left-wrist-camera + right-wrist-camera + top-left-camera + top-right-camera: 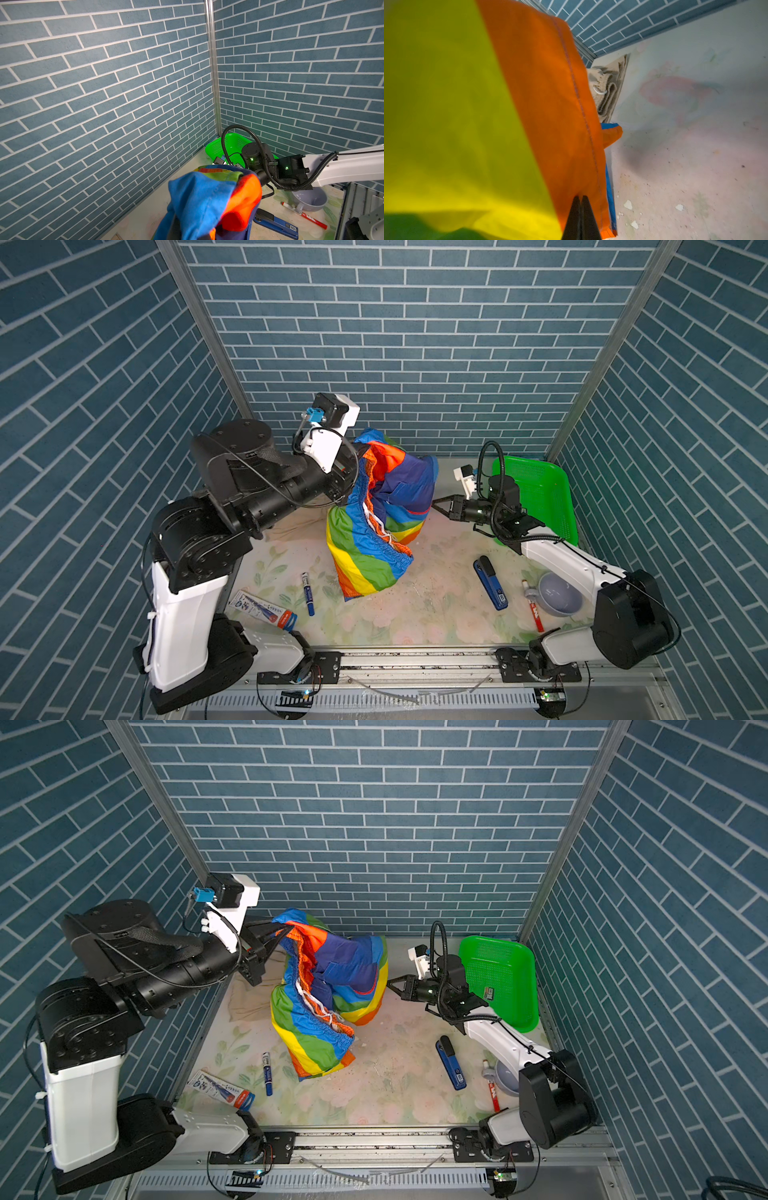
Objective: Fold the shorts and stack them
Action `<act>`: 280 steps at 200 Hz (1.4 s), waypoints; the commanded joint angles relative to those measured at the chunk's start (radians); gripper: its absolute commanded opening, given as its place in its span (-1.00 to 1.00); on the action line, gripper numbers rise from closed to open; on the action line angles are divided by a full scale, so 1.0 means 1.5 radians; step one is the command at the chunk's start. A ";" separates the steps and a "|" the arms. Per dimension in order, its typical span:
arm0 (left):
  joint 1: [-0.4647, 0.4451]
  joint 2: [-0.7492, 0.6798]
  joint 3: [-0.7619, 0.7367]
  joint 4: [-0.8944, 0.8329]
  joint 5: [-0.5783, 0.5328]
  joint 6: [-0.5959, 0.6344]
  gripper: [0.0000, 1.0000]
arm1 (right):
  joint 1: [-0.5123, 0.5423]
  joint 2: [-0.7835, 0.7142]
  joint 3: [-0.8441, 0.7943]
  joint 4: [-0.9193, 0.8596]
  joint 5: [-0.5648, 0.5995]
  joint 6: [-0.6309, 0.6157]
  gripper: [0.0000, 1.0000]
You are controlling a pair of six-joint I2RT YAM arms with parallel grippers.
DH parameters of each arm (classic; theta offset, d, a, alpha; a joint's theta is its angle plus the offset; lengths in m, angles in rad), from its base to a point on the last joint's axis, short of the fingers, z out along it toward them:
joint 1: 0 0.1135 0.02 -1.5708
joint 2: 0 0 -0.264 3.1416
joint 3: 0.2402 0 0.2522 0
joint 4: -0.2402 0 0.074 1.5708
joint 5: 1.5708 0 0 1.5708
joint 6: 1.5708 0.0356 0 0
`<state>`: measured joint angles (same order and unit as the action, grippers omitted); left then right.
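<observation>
The rainbow-striped shorts [374,547] hang in a bunched heap at mid-table, their lower part resting on the mat. My left gripper [360,448] is raised at the back and shut on their top edge. In the left wrist view the cloth [203,199] drapes over the jaws and hides them. My right gripper [433,502] is low at the shorts' right side. Its jaws [581,197] are pressed together on nothing, just beside the cloth. The beige shorts [249,998] lie folded at the back left, partly behind the rainbow pair, and their white drawstring shows [600,92].
A green mesh basket [536,493] leans at the back right behind the right arm. A blue stapler [491,583], a grey mug [559,595] and a red marker [533,605] lie front right. A blue marker [307,593] and a toothpaste box [266,610] lie front left.
</observation>
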<state>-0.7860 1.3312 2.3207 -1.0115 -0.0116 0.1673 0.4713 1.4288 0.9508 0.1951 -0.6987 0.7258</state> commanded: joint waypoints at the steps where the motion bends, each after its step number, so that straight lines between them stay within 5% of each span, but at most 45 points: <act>1: -0.001 -0.020 0.000 0.040 -0.005 0.013 -1.00 | 0.001 -0.006 -0.018 -0.059 0.029 -0.034 -0.71; 23: -0.001 -0.028 -0.002 0.040 -0.007 0.015 -1.00 | -0.013 -0.042 -0.013 -0.084 0.021 -0.065 0.04; 42: -0.001 -0.038 -0.008 0.044 -0.016 0.018 -1.00 | -0.030 -0.091 -0.005 -0.100 0.009 -0.092 0.37; 102: -0.001 -0.060 -0.044 0.064 -0.033 0.028 -1.00 | -0.048 -0.246 0.036 -0.253 0.074 -0.236 0.72; 129: -0.001 -0.060 -0.043 0.066 -0.036 0.033 -1.00 | -0.047 -0.292 0.046 -0.248 0.039 -0.238 0.80; 136: -0.001 -0.060 -0.043 0.067 -0.036 0.033 -1.00 | -0.046 -0.294 0.052 -0.245 0.018 -0.230 0.97; 162: -0.001 -0.058 -0.042 0.071 -0.035 0.033 -1.00 | -0.015 -0.288 0.085 -0.263 -0.016 -0.223 0.98; 207: -0.001 -0.044 -0.036 0.066 -0.049 0.035 -1.00 | 0.159 -0.284 0.165 -0.386 0.091 -0.331 0.95; 280: 0.000 -0.020 -0.014 0.062 -0.057 0.040 -0.99 | 0.235 -0.299 0.178 -0.392 0.076 -0.321 0.90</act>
<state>-0.7860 1.2980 2.2642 -0.9668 -0.0841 0.2176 0.7933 0.9997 1.1679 -0.3759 -0.5838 0.2779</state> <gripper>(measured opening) 0.081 0.955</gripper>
